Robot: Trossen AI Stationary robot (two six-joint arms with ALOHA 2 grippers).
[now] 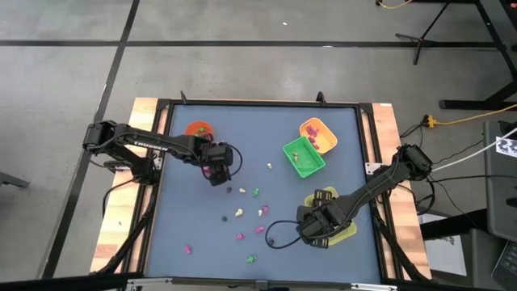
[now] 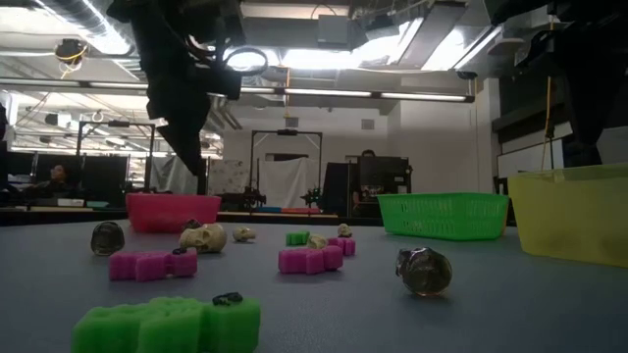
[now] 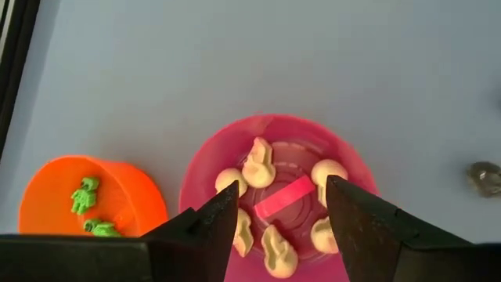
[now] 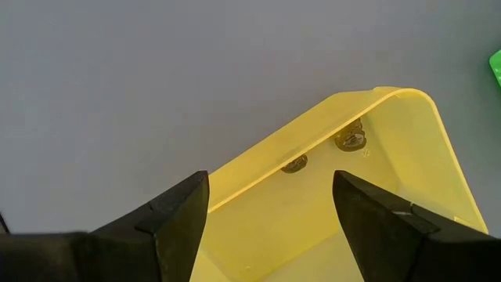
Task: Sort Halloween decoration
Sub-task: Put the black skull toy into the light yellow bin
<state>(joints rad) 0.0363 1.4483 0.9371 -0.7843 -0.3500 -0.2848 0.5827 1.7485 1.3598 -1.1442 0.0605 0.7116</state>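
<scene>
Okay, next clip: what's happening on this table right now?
Two robot arms are sorting small Halloween trinkets into containers. The left hand hangs open over the pink cup, which holds cream skulls and one pink piece. The orange cup beside it holds green trinkets. The right hand is open over the yellow tray, with dark pieces inside. More trinkets are scattered on the table.

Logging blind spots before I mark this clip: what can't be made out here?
- High view: the pink cup is hidden under the left claw; the yellow tray is mostly under the right claw.
- High view: loose trinkets are too small to identify.
- Left wrist view: the pink cup's near rim is hidden by that claw's fingers.
- Right wrist view: the yellow tray is cut off by the picture edge.
</scene>
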